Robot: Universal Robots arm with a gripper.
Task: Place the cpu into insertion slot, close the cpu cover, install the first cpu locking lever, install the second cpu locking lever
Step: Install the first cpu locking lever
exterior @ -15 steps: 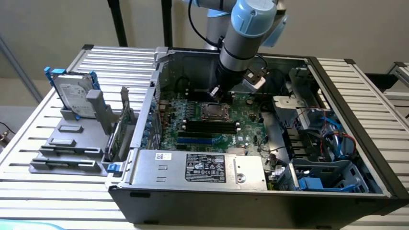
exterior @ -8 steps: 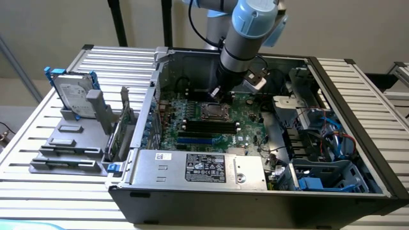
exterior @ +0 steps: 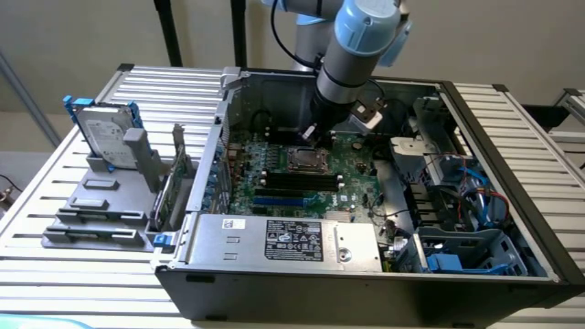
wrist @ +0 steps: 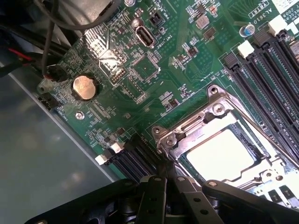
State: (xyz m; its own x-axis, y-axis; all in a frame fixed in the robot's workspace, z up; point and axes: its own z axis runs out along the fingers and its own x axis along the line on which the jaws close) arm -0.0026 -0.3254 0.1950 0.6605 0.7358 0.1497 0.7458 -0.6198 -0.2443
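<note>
The cpu already lies in the slot on the green board, its pale metal top showing through the square window of the cover. We judge the first step done. The cover looks lowered flat over the chip, so the second step seems done too, or very nearly. In the exterior view the same socket sits mid-board, just above the black memory slots, inside the open case that rests on the slatted desk.

Our gripper hangs at the far edge of the socket, just beside it. In the wrist view its dark fingers come together close to the cover's hinge corner. They appear drawn nearly closed, with nothing held between them that we can make out; whether the tips touch the frame or a lever we cannot tell.

Of the two locking levers, we see thin metal rods along the cover's edges, but we cannot say whether either is latched. By our reading, the lever steps are what is left.
</note>
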